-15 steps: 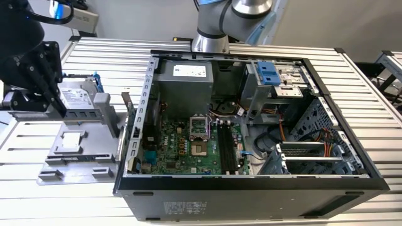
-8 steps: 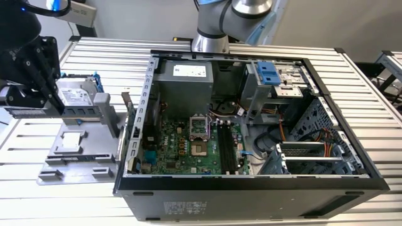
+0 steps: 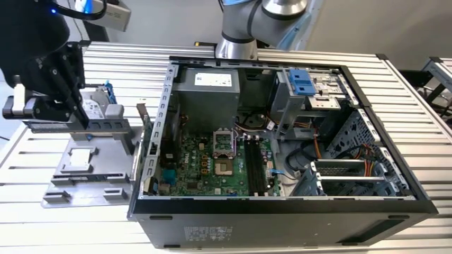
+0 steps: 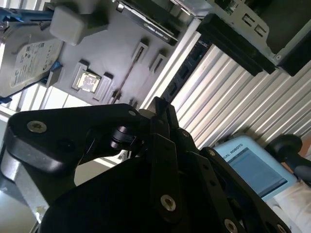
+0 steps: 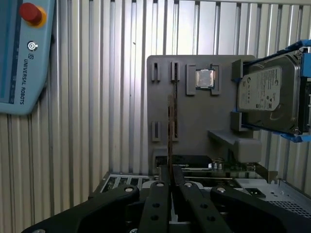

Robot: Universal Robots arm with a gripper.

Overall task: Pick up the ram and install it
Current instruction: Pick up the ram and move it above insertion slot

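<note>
Ribbed aluminium slats make up the worktop (image 3: 424,106), with a pale wall behind it. In the exterior view an open computer case (image 3: 282,211) lies on the slats. The arm's base (image 3: 236,45) is at its 12 o'clock and a grey fixture (image 3: 84,180) at its 9 o'clock.

In the first wrist view the gripper (image 5: 170,180) is over that fixture, its fingers (image 5: 160,187) pinching the ram (image 5: 170,131) near its middle. The ram is seen edge-on. Its long axis runs straight out from both sides of the fingertips, parallel to the fixture's narrow slots. Whether it is clear of its slot I cannot tell. A hard drive (image 5: 267,97) stands on the fixture nearby.
</note>
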